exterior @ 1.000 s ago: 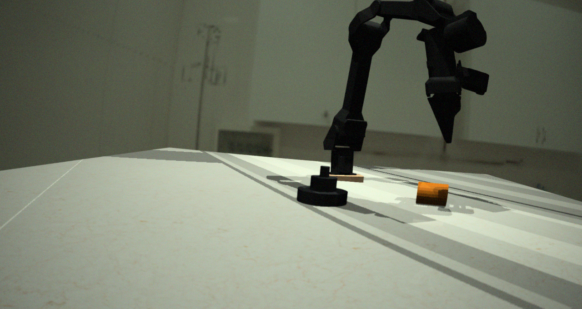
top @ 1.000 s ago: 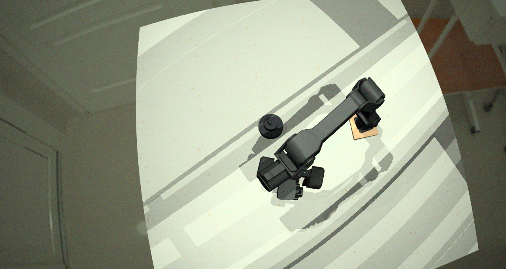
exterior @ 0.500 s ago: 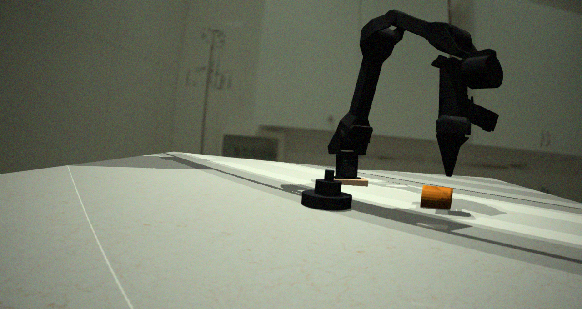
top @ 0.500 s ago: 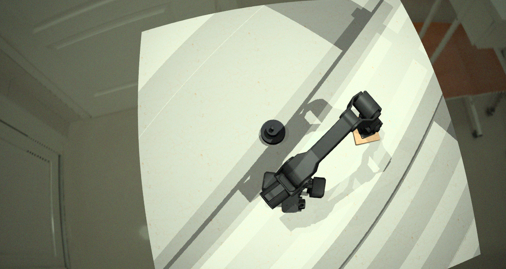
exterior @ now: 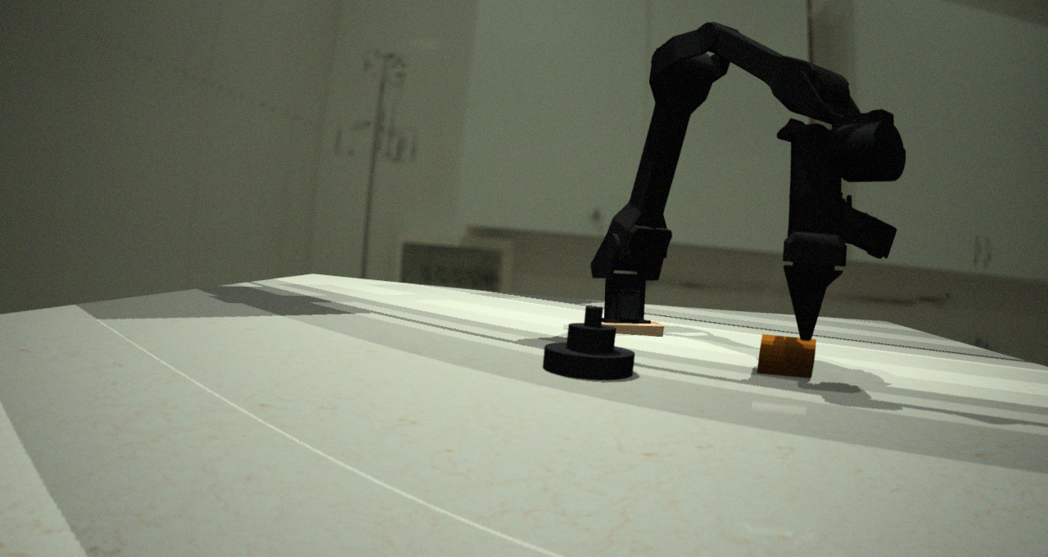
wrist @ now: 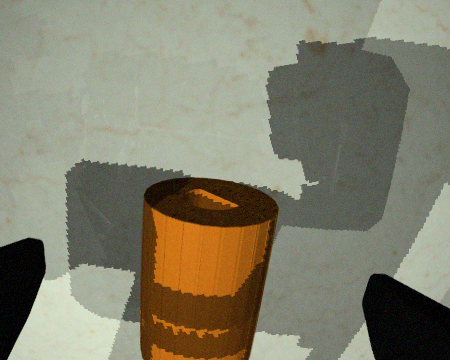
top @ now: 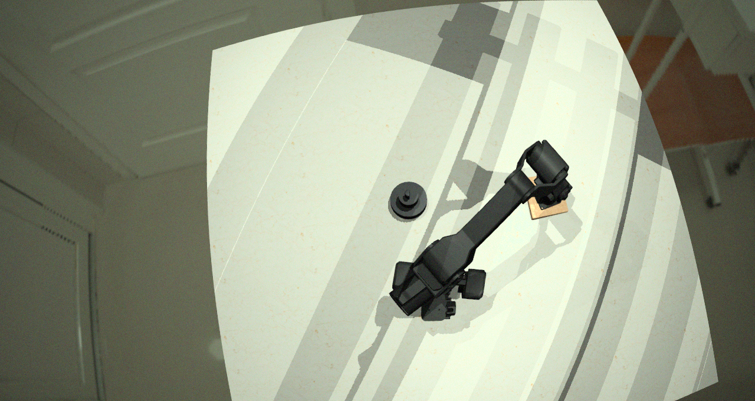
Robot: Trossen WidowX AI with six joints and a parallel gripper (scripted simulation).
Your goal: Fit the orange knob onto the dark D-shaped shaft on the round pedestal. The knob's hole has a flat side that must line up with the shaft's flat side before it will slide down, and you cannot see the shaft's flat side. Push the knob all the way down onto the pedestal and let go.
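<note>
Orange knob [exterior: 785, 355] [wrist: 205, 265] lay on its side on the tabletop [top: 295, 150] [exterior: 329, 422] [wrist: 135, 100], at three o'clock from the round pedestal [top: 407, 200] [exterior: 588, 360] in the exterior view, end effector [exterior: 806, 337] [wrist: 207, 278] above it, released, fingers wide apart

Kitchen-like room, pale wall cabinets [exterior: 564, 99].

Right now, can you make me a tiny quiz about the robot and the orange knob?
1. True or false: the orange knob is lying on its side.
2. Pick one. The jaws are: A) shut on the knob, B) open with the knob unheld, C) shut on nothing.
3. Fill in the blank: the round pedestal has a dark ____ sticking up from its middle.

Key: 1 true; 2 B; 3 shaft.
</note>
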